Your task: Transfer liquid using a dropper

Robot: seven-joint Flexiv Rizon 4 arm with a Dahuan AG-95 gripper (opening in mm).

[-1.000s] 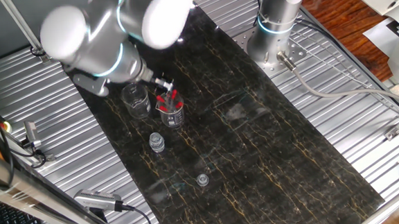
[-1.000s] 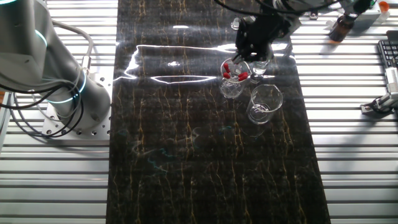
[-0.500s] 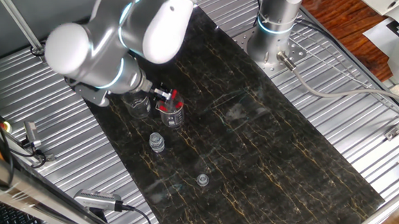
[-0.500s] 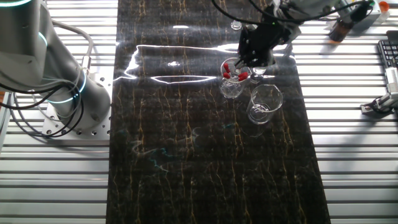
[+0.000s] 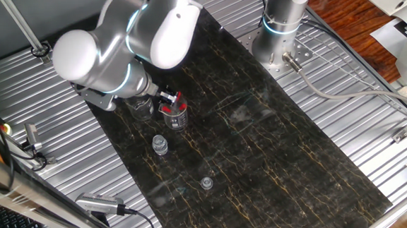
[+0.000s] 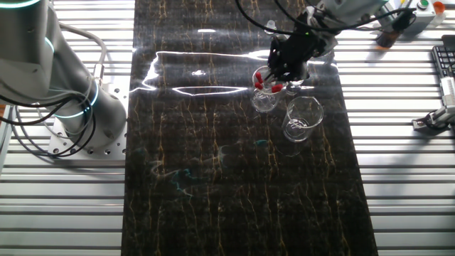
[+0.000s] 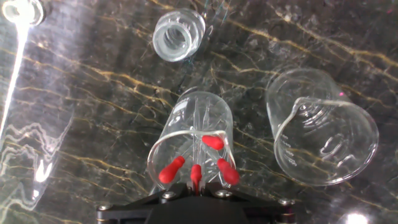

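Hand view shows the black two-finger gripper (image 7: 194, 186) at the bottom edge, directly above a small clear glass beaker (image 7: 189, 146) that holds four slim clear droppers with red rubber bulbs. One red-bulbed dropper (image 7: 196, 175) stands right at the gripper's tip, but the fingertips are cut off by the frame, so whether the closed jaws are clamped on it cannot be told. The other three bulbs lean against the beaker's rim. A larger clear glass beaker (image 7: 323, 134) stands just beside the dropper beaker on the right, apart from it. A small clear capped vial (image 7: 179, 35) stands near, beyond the dropper beaker. In one fixed view the gripper (image 5: 166, 97) sits over the dropper beaker (image 5: 175, 116), with the large beaker (image 5: 141, 105) partly behind the arm, and a second small clear vial (image 5: 206, 182) well apart, lower on the mat. All items rest on a black marble-patterned mat (image 5: 276, 152) laid over a ribbed metal table (image 5: 374, 132). The other fixed view shows broad bare mat (image 6: 213, 185) beside the glassware.
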